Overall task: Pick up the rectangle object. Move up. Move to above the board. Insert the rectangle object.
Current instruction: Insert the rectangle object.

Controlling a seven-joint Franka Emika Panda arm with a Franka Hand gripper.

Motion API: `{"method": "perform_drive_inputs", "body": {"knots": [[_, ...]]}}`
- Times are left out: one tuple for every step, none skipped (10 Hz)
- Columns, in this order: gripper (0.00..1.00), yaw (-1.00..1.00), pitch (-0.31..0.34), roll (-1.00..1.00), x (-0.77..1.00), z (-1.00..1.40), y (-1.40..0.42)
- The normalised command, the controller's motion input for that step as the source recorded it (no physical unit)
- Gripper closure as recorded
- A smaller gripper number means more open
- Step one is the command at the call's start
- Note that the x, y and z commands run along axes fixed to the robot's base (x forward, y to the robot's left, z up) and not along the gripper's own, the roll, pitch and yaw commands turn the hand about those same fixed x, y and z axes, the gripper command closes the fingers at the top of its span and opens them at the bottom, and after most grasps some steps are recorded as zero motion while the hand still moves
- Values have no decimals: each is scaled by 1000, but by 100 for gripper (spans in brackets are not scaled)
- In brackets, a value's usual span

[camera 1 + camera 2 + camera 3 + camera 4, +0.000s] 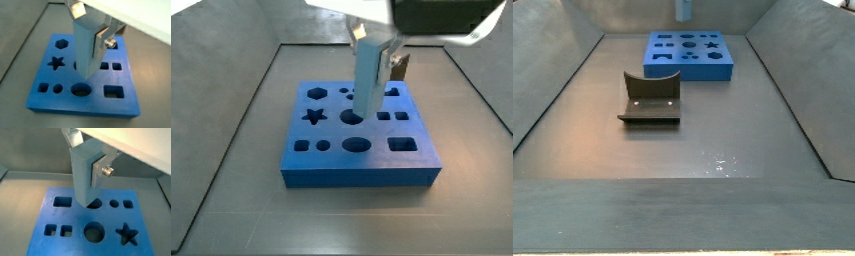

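The board [358,135] lies flat on the grey floor of the bin, and in a side view it sits at the far end [690,55], well apart from the fixture [649,100], which stands nearer the camera. It is the biggest thing in view, a thick blue slab with a star, circles, squares and other cut-outs.

The rectangle object [369,80] hangs upright over the middle of the board, its lower end still well above the surface, near a slot in the central row. In the second wrist view the bar [85,47] [85,175] is clear of that slot, and the tip has not entered.

The gripper [93,37] is above the board, clamped on the upper part of the bar, one silver finger [101,169] pressed flat against its side.

Picking up, lifting and carrying over look done; the step in hand appears to be the insertion. The next move would call for a straight descent with the bar kept vertical and squared to the slot's edges, since a small offset or twist could catch it on the rim.
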Motion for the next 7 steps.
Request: {"method": "perform_drive_inputs", "body": {"knots": [[100, -1000, -191, -11, 0, -323, 0], [100, -1000, -180, -9, 0, -334, 0], [100, -94, 86, 111, 214, 0, -74], [100, 71, -3, 146, -46, 0, -123], [100, 0, 0, 0, 60, 6, 0], [100, -1000, 0, 43, 0, 0, 0], [100, -1000, 0, 51, 0, 0, 0]]}}
